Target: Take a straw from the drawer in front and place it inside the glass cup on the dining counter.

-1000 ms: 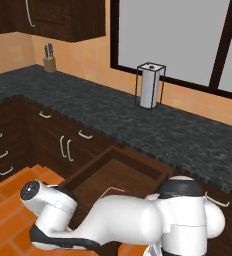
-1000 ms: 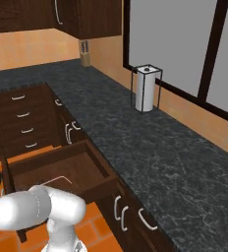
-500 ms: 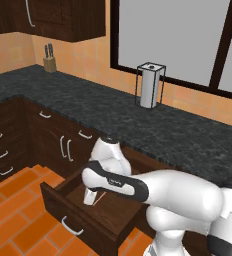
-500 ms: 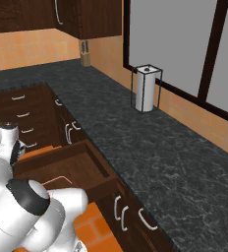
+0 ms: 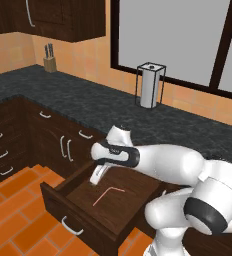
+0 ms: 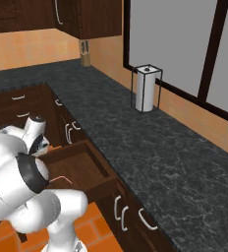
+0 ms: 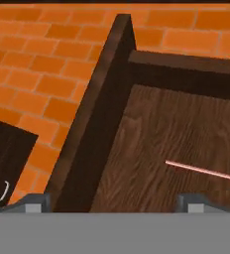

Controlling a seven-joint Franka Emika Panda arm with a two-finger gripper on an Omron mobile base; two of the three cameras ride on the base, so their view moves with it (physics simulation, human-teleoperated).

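Left base view: the drawer (image 5: 83, 210) stood pulled out under the black granite counter (image 5: 88, 107), silver bar handle facing the orange tile floor (image 5: 18, 220). The straw (image 5: 107, 193) lay flat on the wooden drawer bottom, bent end toward the back, nothing else around it. The gripper (image 5: 95, 176) hung over the drawer's left rear part, tips pointed down, near the straw but apart from it. A paper towel holder (image 5: 149, 85) and a knife block (image 5: 49, 63) sat well back on the counter.

Right base view: the drawer (image 6: 86, 165) showed open beside the arm's white body; a thin stretch of the straw (image 6: 62, 179) was visible on its floor.

Hand view: the 2 finger tips (image 7: 35, 201) stood far apart, jaws wide, nothing between them. The camera looked down over the drawer's front panel; the straw (image 7: 203, 171) lay off toward the right-hand tip, not centred.

Judgement: step in hand was the reach for the straw, with the drawer already open. Next move likely calls for shifting sideways until the straw sits between the tips, lowering close to the floor, then closing. A straw this thin could slip out of a shallow pinch.
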